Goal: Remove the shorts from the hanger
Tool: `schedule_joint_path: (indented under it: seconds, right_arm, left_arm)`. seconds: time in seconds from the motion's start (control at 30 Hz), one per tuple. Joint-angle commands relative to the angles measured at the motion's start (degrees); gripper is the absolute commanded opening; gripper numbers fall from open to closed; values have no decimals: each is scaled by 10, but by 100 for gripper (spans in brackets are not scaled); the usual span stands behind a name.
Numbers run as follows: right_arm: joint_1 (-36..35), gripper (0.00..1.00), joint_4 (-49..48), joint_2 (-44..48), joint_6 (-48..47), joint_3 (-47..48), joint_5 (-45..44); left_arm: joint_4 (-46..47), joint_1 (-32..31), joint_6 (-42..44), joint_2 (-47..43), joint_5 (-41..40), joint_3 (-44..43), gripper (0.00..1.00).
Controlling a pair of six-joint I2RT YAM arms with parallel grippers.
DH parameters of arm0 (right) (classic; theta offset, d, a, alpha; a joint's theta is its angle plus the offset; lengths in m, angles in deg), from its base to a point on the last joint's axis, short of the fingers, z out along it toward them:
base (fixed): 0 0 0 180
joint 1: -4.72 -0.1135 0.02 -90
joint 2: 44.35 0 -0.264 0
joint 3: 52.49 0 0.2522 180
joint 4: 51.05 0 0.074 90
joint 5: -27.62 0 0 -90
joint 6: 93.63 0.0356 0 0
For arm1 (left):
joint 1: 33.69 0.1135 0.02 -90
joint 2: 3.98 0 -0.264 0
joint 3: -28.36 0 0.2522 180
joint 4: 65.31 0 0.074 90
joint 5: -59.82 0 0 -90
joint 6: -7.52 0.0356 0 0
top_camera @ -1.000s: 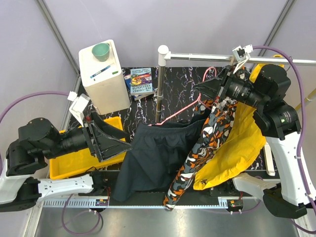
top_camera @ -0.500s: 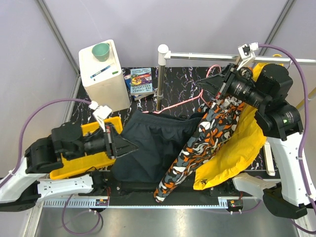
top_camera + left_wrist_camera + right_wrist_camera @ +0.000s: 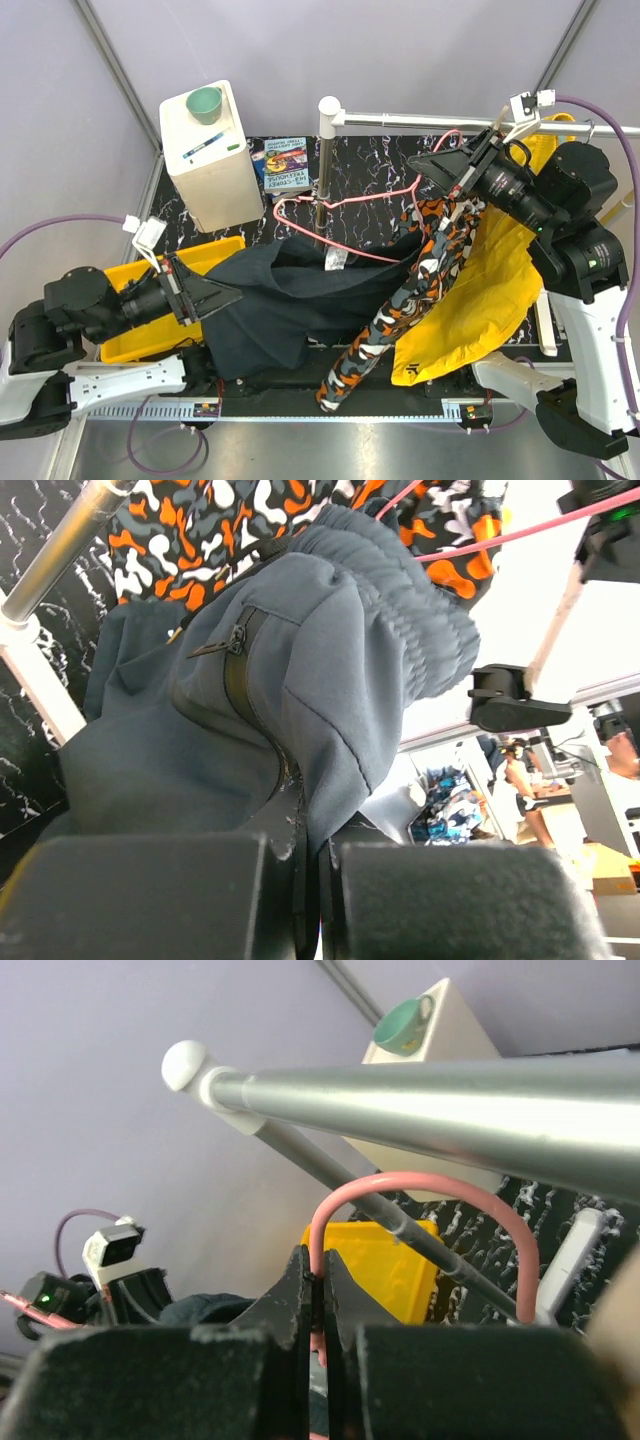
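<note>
The dark navy shorts [image 3: 290, 305] are stretched out leftwards over the table below the rail. My left gripper [image 3: 222, 296] is shut on their left edge; in the left wrist view the cloth [image 3: 300, 660] is pinched between the jaws [image 3: 315, 875], next to a zip. The pink wire hanger [image 3: 345, 205] shows mostly bare above the waistband, and its lower wire crosses the shorts' top edge. My right gripper [image 3: 432, 166] is shut on the hanger's hook [image 3: 420, 1185], jaws [image 3: 322, 1290] clamped on the wire just under the rail [image 3: 450, 1090].
An orange-and-grey camouflage garment [image 3: 415, 270] and a yellow one [image 3: 490, 290] hang from the rail [image 3: 420, 117] to the right of the shorts. The rail's post [image 3: 322, 170] stands mid-table. At the left are a yellow bin [image 3: 140, 330], a white box [image 3: 210, 160] with a green cup [image 3: 205, 101], and a book [image 3: 285, 165].
My left gripper shut on the shorts and drew back left, dragging them off to the left and baring the hanger's left end. The right gripper shifted slightly right and up with the hook.
</note>
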Motion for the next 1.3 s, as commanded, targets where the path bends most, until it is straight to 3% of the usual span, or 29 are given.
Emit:
schedule_joint_path:
  seconds: [0.0,0.13,0.23,0.33,0.5,0.67,0.9,1.03,1.17,1.2,1.27]
  right_arm:
    - [-1,0,-112,9,52,-10,58]
    - [-1,0,-157,7,92,-6,114]
    - [-1,0,-207,13,137,-5,144]
    - [0,0,-237,21,165,-4,147]
    - [-1,0,-201,30,137,10,125]
    - [0,0,-173,36,117,17,118]
    - [0,0,-158,36,111,17,123]
    - [-1,0,-144,39,105,22,125]
    - [-2,0,-132,33,102,32,130]
    - [-1,0,-131,33,99,35,132]
    - [-1,0,-129,29,99,39,136]
  left_arm:
    - [51,-2,25,84,9,-46,0]
    - [76,-2,53,178,19,-97,0]
    - [85,-2,73,239,-16,-129,0]
    - [85,0,79,256,-83,-159,0]
    - [47,3,123,251,-201,-204,0]
    - [-19,4,221,269,-338,-305,0]
    - [-78,24,378,373,-422,-483,0]
    - [-55,48,492,412,-468,-587,0]
    - [66,49,577,367,-547,-534,0]
    - [146,49,592,350,-552,-504,0]
    - [220,49,623,295,-556,-406,0]
